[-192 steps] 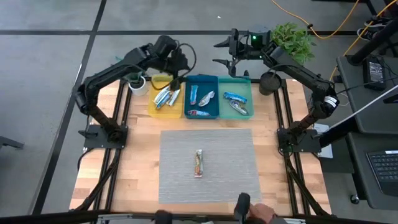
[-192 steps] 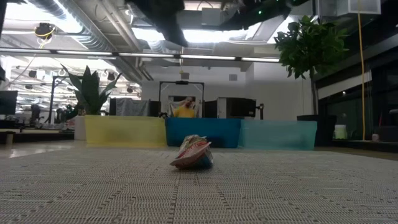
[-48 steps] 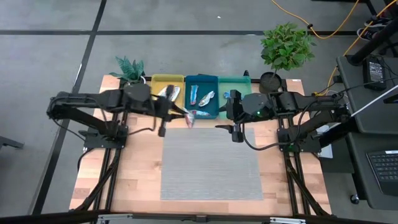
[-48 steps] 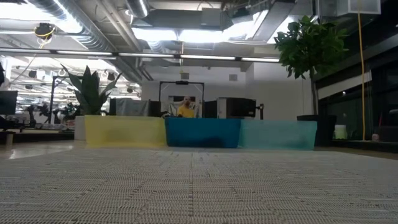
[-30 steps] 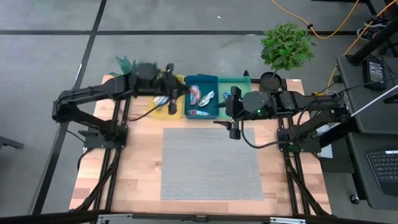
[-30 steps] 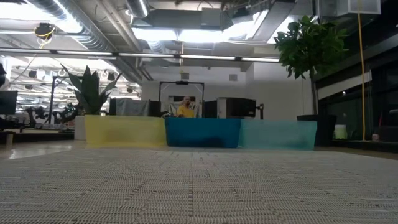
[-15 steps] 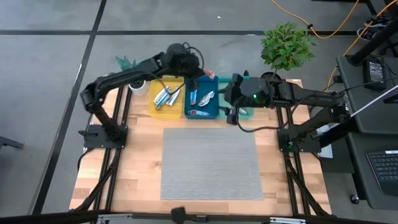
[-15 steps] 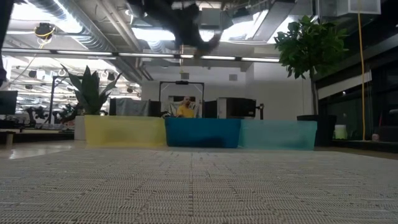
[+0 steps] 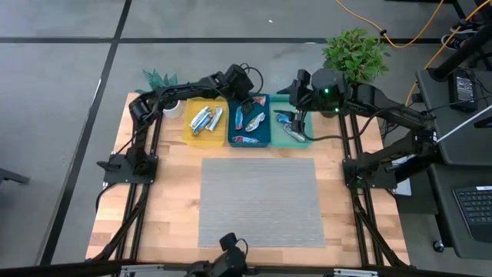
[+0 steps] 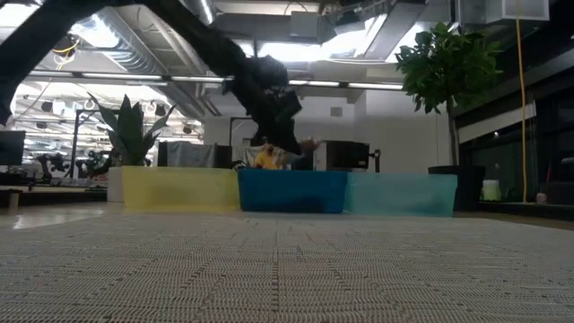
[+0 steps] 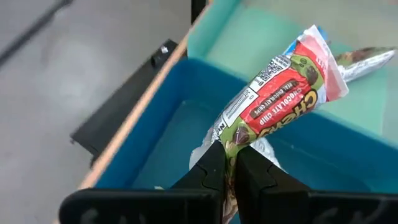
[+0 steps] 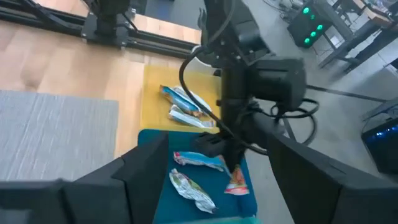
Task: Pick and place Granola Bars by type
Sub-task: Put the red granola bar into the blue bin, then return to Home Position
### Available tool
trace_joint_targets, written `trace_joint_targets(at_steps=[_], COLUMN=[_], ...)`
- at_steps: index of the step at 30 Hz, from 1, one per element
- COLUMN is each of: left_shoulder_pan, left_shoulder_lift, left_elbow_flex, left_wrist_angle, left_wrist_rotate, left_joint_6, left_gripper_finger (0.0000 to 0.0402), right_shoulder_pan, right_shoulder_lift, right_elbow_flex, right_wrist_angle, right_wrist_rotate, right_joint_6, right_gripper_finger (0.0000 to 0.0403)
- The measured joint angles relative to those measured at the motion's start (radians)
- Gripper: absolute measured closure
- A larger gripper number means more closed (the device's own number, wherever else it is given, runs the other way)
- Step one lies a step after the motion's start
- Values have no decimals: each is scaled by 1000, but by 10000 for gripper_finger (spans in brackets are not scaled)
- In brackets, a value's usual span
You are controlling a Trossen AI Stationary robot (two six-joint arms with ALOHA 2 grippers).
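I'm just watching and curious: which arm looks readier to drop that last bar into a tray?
The left. Its gripper already pinches the red-orange bar above the blue tray. The right gripper waits over the teal tray with nothing seen in it.

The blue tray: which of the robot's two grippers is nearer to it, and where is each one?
The left. The left gripper hangs over the blue tray, holding a red-orange granola bar. The right gripper sits over the neighbouring teal tray.
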Motion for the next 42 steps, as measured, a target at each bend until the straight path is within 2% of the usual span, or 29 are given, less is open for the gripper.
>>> trace_joint_targets(at_steps=[6,9,12,15,19,27,30,33,38,40,42], left_shoulder_pan=[13,19,22,22,22,35,45,49,34,14,-16], left_shoulder_lift=[62,82,88,87,87,53,2,-89,-314,-416,-526], left_elbow_flex=[0,0,0,0,0,20,56,78,79,67,20], left_wrist_angle=[75,94,90,96,94,74,39,11,-25,-61,-79], left_wrist_rotate=[33,82,136,137,134,116,141,243,448,491,492], left_joint_6=[-44,-63,-59,-41,-40,-32,-39,-35,-53,-14,24], left_gripper_finger=[391,391,388,379,349,252,229,223,230,234,240], right_shoulder_pan=[-62,-80,-91,-98,-99,-99,-99,-99,-99,-99,-99], right_shoulder_lift=[-5,-5,-5,-5,-5,-5,-5,-7,-35,-53,-72], right_elbow_flex=[0,0,0,0,0,-1,-1,-1,-3,-2,-3], right_wrist_angle=[-4,-9,-19,-23,-24,-39,-40,-40,-40,-39,-39], right_wrist_rotate=[-72,-99,-106,-107,-107,-131,-168,-178,-177,-177,-167], right_joint_6=[-19,-19,-20,-20,-20,-18,-17,-17,-13,8,26], right_gripper_finger=[131,131,131,131,131,131,131,131,131,132,138])
